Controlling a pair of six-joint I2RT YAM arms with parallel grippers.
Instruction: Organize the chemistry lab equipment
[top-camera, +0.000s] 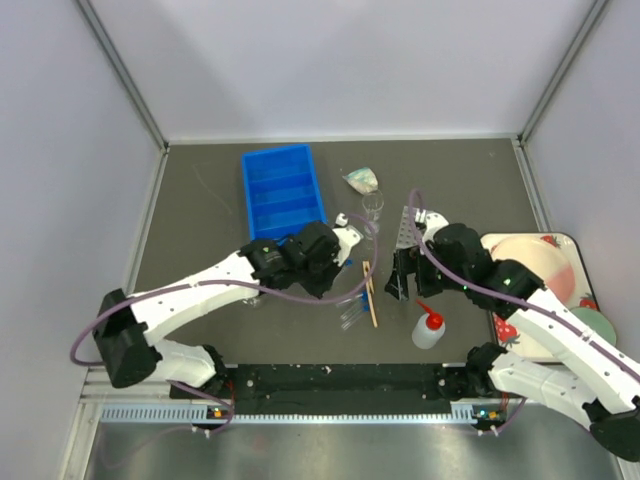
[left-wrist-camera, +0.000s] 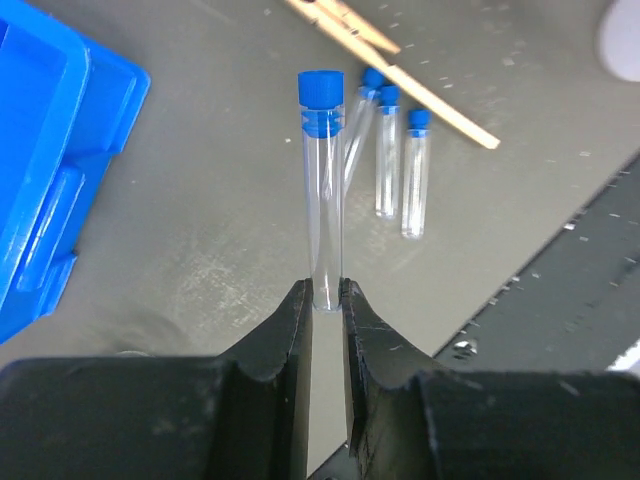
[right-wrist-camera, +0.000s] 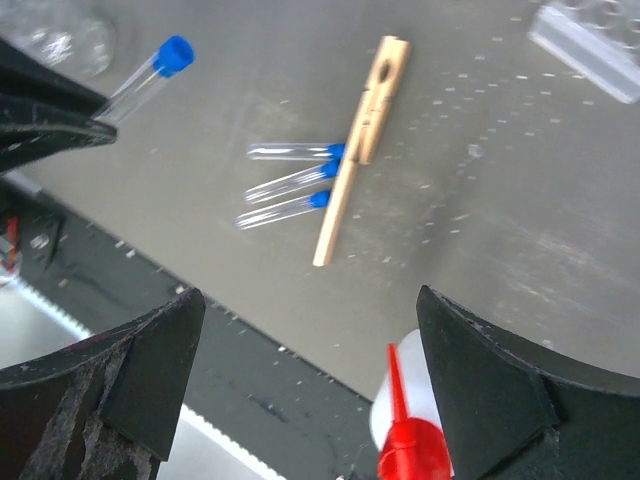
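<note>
My left gripper (top-camera: 343, 254) (left-wrist-camera: 326, 295) is shut on the bottom end of a blue-capped clear tube (left-wrist-camera: 322, 190) and holds it above the table; the tube also shows in the right wrist view (right-wrist-camera: 150, 75). Three more blue-capped tubes (top-camera: 350, 315) (left-wrist-camera: 395, 160) (right-wrist-camera: 290, 180) lie on the table beside the wooden clamp (top-camera: 371, 292) (right-wrist-camera: 358, 140). My right gripper (top-camera: 403, 282) (right-wrist-camera: 310, 330) is open and empty, above the white squeeze bottle with red nozzle (top-camera: 428, 328) (right-wrist-camera: 415, 440). The clear tube rack (top-camera: 405, 228) (right-wrist-camera: 590, 40) stands behind it.
The blue divided bin (top-camera: 283, 195) (left-wrist-camera: 50, 170) sits at the back left. A glass flask (top-camera: 361, 180) and a beaker (top-camera: 373, 205) stand to its right. The strawberry-patterned tray (top-camera: 545, 290) with a pale green bowl (top-camera: 592, 322) lies at the right edge.
</note>
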